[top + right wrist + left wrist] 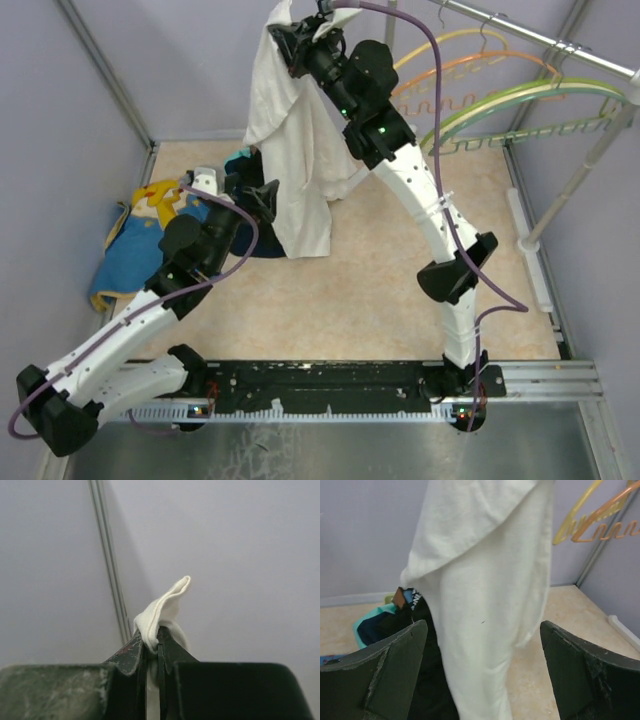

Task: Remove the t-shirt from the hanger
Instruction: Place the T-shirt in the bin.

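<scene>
Beige floor (380, 270): right gripper (152, 642) pinches a fold of the hanging white t-shirt (295, 170); left gripper (483, 624) stands wide apart.

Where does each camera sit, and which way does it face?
Top external: above and behind the arms, looking down; left hand and right hand both show.
Left wrist: faces the hanging white t-shirt, between its open fingers.
Right wrist: faces the grey wall; its shut hand pinches a t-shirt fold.
Shared: the t-shirt appears in all three.

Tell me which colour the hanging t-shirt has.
The t-shirt is plain off-white; the left wrist view shows it best.
</scene>
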`<state>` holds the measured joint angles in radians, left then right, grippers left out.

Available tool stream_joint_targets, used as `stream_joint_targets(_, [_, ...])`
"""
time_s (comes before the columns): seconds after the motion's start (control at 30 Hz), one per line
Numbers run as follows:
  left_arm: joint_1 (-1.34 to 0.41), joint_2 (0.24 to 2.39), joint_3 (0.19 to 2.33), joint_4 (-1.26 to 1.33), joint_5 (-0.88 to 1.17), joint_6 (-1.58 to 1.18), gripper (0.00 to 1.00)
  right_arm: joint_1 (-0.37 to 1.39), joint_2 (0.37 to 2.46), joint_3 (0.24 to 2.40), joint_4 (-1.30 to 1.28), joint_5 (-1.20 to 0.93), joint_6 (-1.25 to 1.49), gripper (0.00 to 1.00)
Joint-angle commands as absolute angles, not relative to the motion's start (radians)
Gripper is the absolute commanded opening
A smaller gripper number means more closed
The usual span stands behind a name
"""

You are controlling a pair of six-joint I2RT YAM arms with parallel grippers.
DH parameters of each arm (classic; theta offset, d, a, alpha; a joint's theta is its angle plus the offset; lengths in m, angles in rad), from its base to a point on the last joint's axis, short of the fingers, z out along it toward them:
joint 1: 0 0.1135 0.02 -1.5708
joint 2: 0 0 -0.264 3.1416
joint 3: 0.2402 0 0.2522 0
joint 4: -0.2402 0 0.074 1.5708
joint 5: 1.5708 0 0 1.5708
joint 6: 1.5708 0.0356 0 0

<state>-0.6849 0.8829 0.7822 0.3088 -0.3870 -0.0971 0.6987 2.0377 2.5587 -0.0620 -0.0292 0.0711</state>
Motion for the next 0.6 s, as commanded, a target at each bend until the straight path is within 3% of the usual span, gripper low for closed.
stream_joint_targets(0.0, [-0.678,0.989,0.832,0.415,-0.225,-0.047,0.99,0.706,1.993,2.496,0.178,-0.034,0.086,0.0])
stream_joint_targets(0.37, [-0.543,1.388,0.977,0.531,-0.156,-0.178,0.99,0.706,2.057,2.454,0.115,-0.215,0.216,0.0])
stream_joint_targets(0.57, [-0.438,1.498,1.035,0.513,-0.16,-0.263,0.99,0.707,2.022,2.294,0.146,-0.24,0.265,0.0])
